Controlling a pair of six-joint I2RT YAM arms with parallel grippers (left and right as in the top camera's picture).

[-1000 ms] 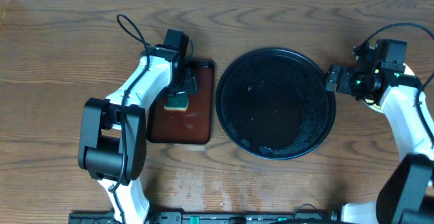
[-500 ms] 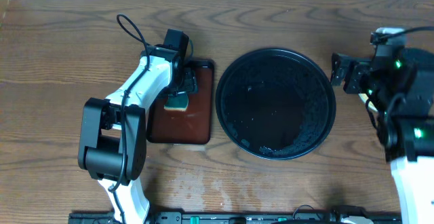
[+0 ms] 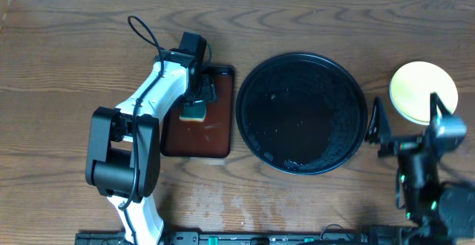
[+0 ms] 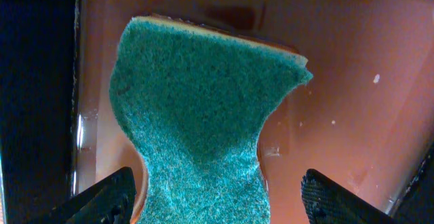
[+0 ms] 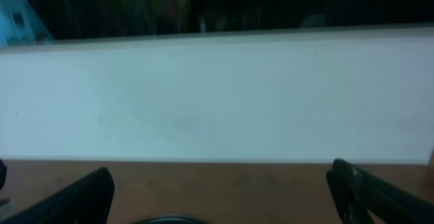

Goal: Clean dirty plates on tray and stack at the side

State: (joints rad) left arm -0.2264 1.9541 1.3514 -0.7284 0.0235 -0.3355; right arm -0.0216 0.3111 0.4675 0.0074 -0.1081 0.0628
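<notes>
One round pale-yellow plate (image 3: 420, 89) beside tray (image 3: 297, 119)

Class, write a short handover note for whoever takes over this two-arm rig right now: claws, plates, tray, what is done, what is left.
Left claw: open, over the green sponge lying in the brown tray.
Right claw: open, empty, just right of the black tray.
Plates: none on the black tray. A pale yellow plate sits on the table to its right; any others beneath it cannot be seen.
Done: black tray apparently cleared.
Left: confirm the other plates lie under the yellow one, wiped.
</notes>
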